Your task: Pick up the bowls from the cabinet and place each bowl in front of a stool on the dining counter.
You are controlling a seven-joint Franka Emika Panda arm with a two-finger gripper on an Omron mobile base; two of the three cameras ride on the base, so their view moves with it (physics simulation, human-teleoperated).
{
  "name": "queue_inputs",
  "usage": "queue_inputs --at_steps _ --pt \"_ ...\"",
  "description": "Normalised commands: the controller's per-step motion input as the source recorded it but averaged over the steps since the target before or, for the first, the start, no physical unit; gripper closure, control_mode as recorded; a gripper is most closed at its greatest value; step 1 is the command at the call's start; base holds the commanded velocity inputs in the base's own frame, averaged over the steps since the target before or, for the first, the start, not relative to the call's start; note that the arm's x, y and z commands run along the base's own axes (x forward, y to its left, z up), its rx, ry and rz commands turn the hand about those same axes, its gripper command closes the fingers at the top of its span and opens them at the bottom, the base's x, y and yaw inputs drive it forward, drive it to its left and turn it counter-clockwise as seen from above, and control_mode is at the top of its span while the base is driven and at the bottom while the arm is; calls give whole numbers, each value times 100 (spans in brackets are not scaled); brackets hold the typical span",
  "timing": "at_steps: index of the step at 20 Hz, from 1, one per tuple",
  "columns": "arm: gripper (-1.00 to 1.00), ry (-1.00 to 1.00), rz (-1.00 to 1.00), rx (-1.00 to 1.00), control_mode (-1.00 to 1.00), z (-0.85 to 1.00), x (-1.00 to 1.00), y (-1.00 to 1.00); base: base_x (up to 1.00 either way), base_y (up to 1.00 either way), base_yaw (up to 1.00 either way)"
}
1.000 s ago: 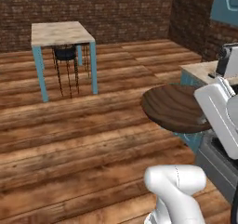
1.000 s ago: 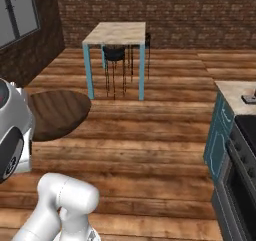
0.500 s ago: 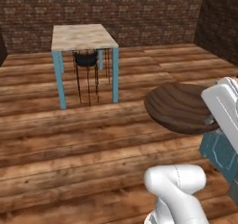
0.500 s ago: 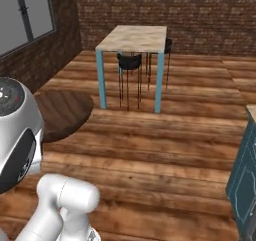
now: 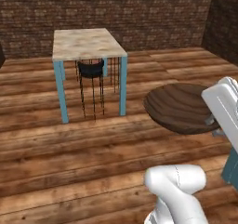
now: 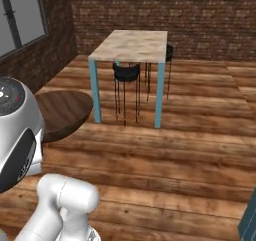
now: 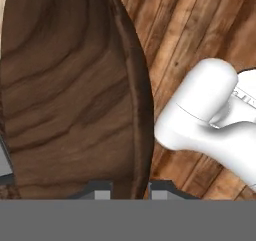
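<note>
My gripper [image 7: 131, 190] is shut on the rim of the wide dark brown wood-grained bowl [image 7: 65, 95], which I hold in the air above the wooden floor. That bowl [image 5: 179, 107] hangs at my white hand's left in the left base view, and the bowl [image 6: 62, 112] pokes out beside my arm in the right base view. Ahead stands the dining counter [image 5: 86, 42], a beige marble top on slim teal legs, with a black stool [image 5: 91, 69] tucked under it. The dining counter [image 6: 135, 44] and stool [image 6: 126, 71] are several floor planks away from the bowl. The cabinet is almost out of view.
A second black stool [image 6: 169, 50] stands at the counter's far side. Brick walls close off the back, with a window [image 6: 20, 15] on the left. A teal unit's corner [image 5: 231, 167] shows at the lower right. Open wooden floor lies between me and the counter.
The whole picture has shifted, so the base has moved: the dining counter now sits nearer and more central, and the worktop at the right has slid out. The bowl stays gripped.
</note>
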Motion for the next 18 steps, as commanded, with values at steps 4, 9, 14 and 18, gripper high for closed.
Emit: queue_inputs --at_steps 4,9,14,18 --pt "100 0 0 0 100 0 0 0 100 35 0" --pt "100 0 0 0 100 0 0 0 100 35 0" --pt "100 0 0 0 100 0 0 0 100 32 0" --pt "100 0 0 0 100 0 0 0 100 29 0"
